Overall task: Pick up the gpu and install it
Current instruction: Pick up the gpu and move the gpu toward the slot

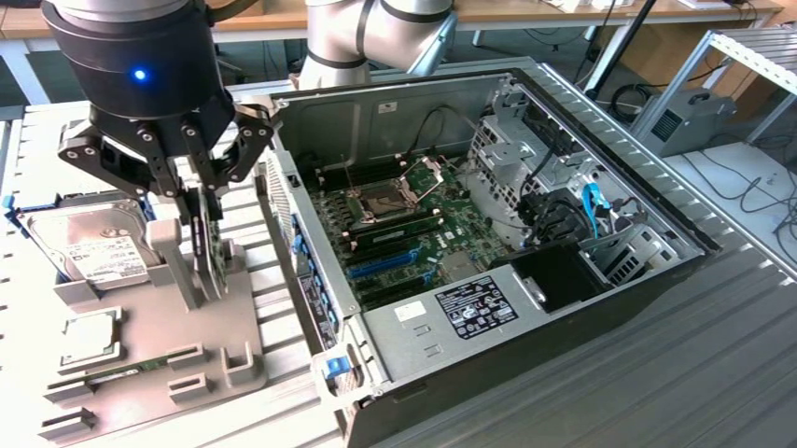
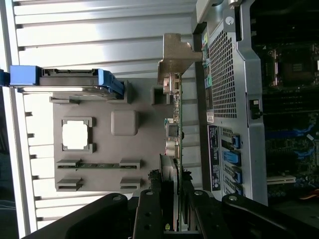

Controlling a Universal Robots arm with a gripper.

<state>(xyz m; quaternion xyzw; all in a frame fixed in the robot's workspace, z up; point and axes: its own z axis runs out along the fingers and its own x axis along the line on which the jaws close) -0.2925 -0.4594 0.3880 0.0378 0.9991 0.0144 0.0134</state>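
The arm's gripper [image 1: 200, 210] [image 2: 171, 199] hangs just outside the open computer case [image 1: 629, 187] [image 2: 234, 74], over the grey holder tray [image 1: 144, 303] [image 2: 144, 142] that lies on the ridged table [image 1: 622, 383] [image 2: 99, 30] against the case's slotted rear panel. Its fingers [image 1: 186, 203] [image 2: 149, 211] are drawn about halfway in and pressed on the gpu [image 1: 212, 259] [image 2: 177, 119], one on each face of the card, gripping it by its upper edge.

The gpu stands upright on its long edge, parallel to the case's rear panel and just beside it. Its lower edge is down among the tray's grey posts; I cannot tell whether it sits in the slot or is raised a little off it. From the wrist view the card is seen edge-on, its silver end bracket at the end far from the fingers.

On the tray, on the side of the gpu away from the case, lie a hard drive [image 1: 88, 247] [image 2: 70, 79] in a blue carrier, a square processor chip [image 1: 93, 336] [image 2: 76, 134] and a narrow memory stick [image 1: 137, 366] [image 2: 97, 164]. Inside the case the green motherboard [image 1: 412, 233] lies exposed, blue slots showing near the rear panel.
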